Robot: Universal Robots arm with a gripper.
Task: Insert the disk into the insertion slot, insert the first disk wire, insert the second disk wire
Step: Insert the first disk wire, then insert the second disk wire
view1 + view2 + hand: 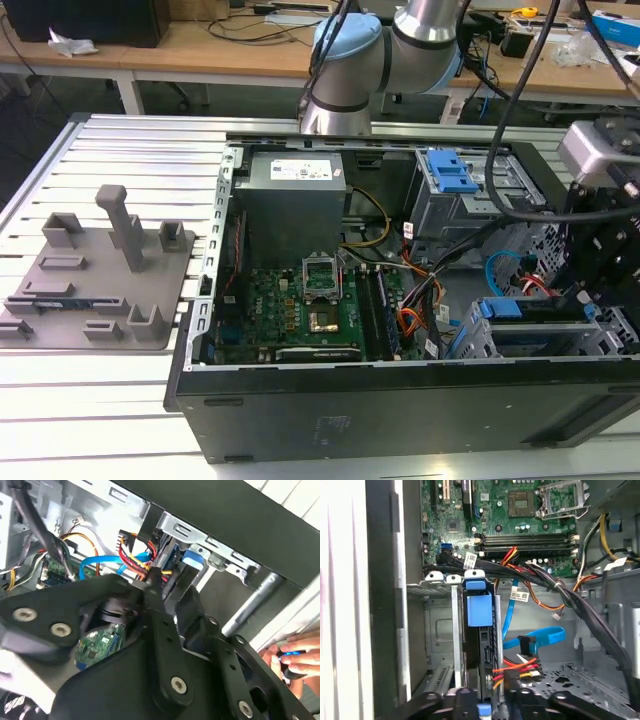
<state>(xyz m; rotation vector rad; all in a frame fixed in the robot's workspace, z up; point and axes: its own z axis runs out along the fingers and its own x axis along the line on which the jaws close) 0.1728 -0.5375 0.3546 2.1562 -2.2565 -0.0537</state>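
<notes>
One disk (pixel 480 611) sits slotted, apparently just beside the gripper (pixel 492 699).

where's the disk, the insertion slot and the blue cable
the disk (pixel 479 611): first wrist view, blue carrier tab
the insertion slot (pixel 440 630): first wrist view, grey side wall
the blue cable (pixel 545 635): first wrist view, its bend

Exterior view overlooks the whole computer case (pixel 330 420); both wrist views closely face the disk (pixel 480 611) (pixel 195 559)

Looks like a robotics lab: robot arm (pixel 350 60) over an open PC tower (pixel 400 410) on a slotted aluminium table (pixel 90 400), wooden benches (pixel 200 45) behind (pretty cluttered), grey jig (pixel 100 290) alongside.
</notes>
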